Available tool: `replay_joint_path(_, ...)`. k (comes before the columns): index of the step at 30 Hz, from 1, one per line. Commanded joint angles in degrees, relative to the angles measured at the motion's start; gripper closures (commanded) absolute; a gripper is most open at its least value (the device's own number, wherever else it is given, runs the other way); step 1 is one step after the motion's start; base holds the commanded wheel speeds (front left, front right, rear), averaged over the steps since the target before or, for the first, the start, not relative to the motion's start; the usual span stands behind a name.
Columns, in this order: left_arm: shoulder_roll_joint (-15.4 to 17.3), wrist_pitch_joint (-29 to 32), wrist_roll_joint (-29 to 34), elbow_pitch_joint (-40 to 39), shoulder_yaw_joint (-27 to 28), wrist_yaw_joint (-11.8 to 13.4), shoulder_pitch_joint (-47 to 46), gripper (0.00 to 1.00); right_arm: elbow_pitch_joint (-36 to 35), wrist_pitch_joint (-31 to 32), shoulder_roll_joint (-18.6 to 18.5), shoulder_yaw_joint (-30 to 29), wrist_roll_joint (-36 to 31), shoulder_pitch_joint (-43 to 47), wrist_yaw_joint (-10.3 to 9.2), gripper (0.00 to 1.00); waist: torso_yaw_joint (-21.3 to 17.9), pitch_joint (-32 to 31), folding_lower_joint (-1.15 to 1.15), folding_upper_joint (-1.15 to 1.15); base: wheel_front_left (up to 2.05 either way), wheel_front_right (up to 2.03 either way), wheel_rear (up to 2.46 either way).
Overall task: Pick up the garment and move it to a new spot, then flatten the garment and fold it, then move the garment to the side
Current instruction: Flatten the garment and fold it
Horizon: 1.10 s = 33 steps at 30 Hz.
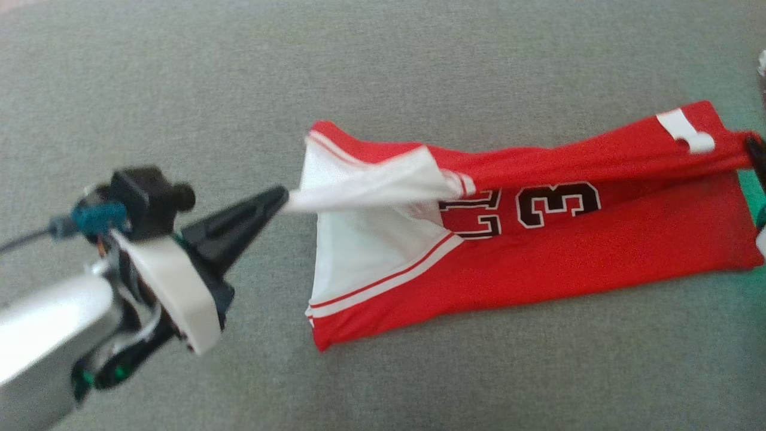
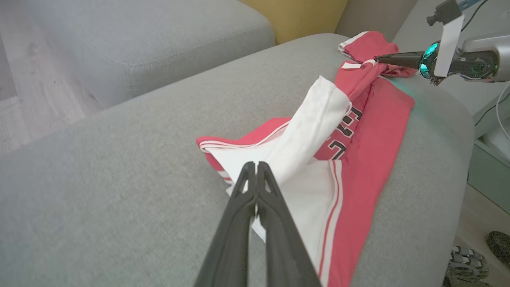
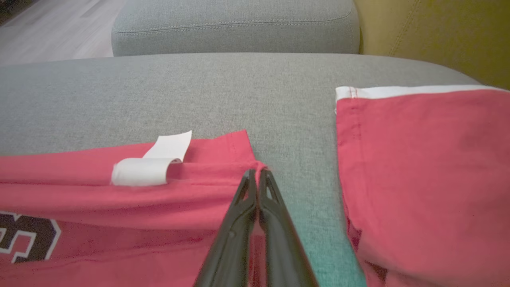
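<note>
A broad grey sofa seat [image 1: 179,90] carries everything. Behind the seat stand a second grey cushion [image 3: 235,28] and a yellow cushion [image 3: 438,36], with wood floor [image 3: 51,28] past the seat's far edge. The red garment [image 1: 598,257], numbered in black with white side panels, lies stretched across the seat, its upper layer pulled taut between both grippers. Another red cloth [image 3: 422,179] with a white hem rests on the seat just beside the garment's end, close to the right gripper [image 3: 258,172], which is clamped on the red hem. The left gripper [image 1: 282,196] is clenched on a white corner. A curled white label [image 1: 682,129] sits near the red hem.
</note>
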Motion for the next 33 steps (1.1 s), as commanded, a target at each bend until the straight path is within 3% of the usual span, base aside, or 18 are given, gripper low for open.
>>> replay_joint_path(1, 2.20, -1.36, 0.30, -0.98, 2.60, 0.75, 0.28, 1.00, -0.43, -1.05, -2.99, -0.68, 0.73, 2.66, -0.05, 1.00, 0.40, -0.17, 0.00, 0.00, 0.00, 0.00, 0.00)
replay_joint_path(8, -1.19, -6.03, 1.04, 1.18, 1.88, 3.26, 6.89, 1.00, 0.14, -2.09, -2.32, -1.34, -1.23, 6.50, -0.05, 1.00, 0.75, 0.01, 0.00, 0.00, 0.00, 0.00, 0.00)
replay_joint_path(9, -2.26, -7.11, 1.12, 1.83, 1.82, 3.71, 7.94, 1.00, 0.47, -2.23, -1.84, -1.67, -1.42, 6.82, -0.05, 0.92, 0.75, 0.09, 0.00, 0.00, 0.00, 0.00, 0.00)
replay_joint_path(10, -3.42, -8.18, 1.19, 2.58, 1.76, 4.03, 8.96, 1.00, 0.77, -2.33, -1.35, -1.99, -1.60, 7.09, -0.05, 0.52, 0.75, 0.18, 0.00, 0.00, 0.00, 0.00, 0.00)
replay_joint_path(11, -4.69, -9.57, 1.13, 3.45, 1.76, 4.42, 9.97, 0.94, 1.15, -2.64, -0.86, -2.54, -1.69, 7.23, -0.05, 0.00, 0.73, 0.26, 0.00, 0.00, 0.00, 0.00, 0.00)
replay_joint_path(12, -6.01, -11.05, 1.04, 4.52, 1.82, 5.00, 10.95, 0.51, 1.69, -3.45, -0.32, -3.43, -1.70, 7.26, -0.05, 0.00, 0.69, 0.29, 0.00, 0.00, 0.00, 0.00, 0.00)
replay_joint_path(13, -7.28, -12.09, 1.33, 5.69, 1.77, 5.51, 11.78, 0.00, 2.19, -4.41, 0.20, -4.34, -1.88, 7.30, -0.05, 0.00, 0.71, 0.28, 0.00, 0.00, 0.00, 0.00, 0.00)
replay_joint_path(16, -11.38, -16.67, 3.73, 10.20, 2.45, 9.62, 13.75, 0.00, 3.12, -7.09, 2.05, -8.29, -1.34, 8.51, -0.05, 0.00, 1.05, -0.16, 0.00, 0.00, 0.00, 0.00, 0.00)
replay_joint_path(18, -14.64, -18.99, 6.20, 13.03, 4.49, 14.04, 15.36, 0.00, 3.31, -8.10, 3.37, -12.10, -1.22, 10.19, -0.05, 0.00, 1.39, -0.76, 0.00, 0.00, 0.00, 0.00, 0.00)
replay_joint_path(19, -19.26, -19.73, 8.39, 13.57, 11.26, 18.58, 18.41, 0.00, 1.92, -8.32, 4.46, -18.28, -3.07, 11.70, -0.05, 0.00, 1.71, -1.18, 0.00, 0.00, 0.00, 0.00, 0.00)
replay_joint_path(21, -24.73, -19.79, 14.91, 11.24, 21.02, 21.68, 23.43, 0.00, -0.42, -8.35, 6.14, -26.27, -6.84, 14.64, -0.05, 0.00, 2.11, -1.50, 0.00, 0.00, 0.00, 0.00, 0.00)
replay_joint_path(24, -31.61, -19.81, 27.72, 7.74, 31.55, 22.41, 31.99, 0.00, -4.62, -8.37, 9.74, -36.40, -12.75, 21.20, -0.05, 0.00, 3.18, -2.11, 0.00, 0.00, 0.00, 0.00, 0.00)
replay_joint_path(27, -37.81, -19.82, 36.80, 5.73, 38.08, 20.82, 39.43, 0.00, -7.63, -8.37, 12.92, -42.93, -16.85, 26.75, -0.05, 0.00, 4.43, -2.85, 0.00, 0.00, 0.00, 0.00, 0.00)
replay_joint_path(33, -45.38, -19.83, 48.15, 5.59, 43.79, 15.43, 47.58, 0.00, -6.30, -6.48, 15.37, -47.07, -20.80, 30.21, -0.05, 0.00, 7.50, -4.28, 0.00, 0.00, 0.00, 0.00, 0.00)
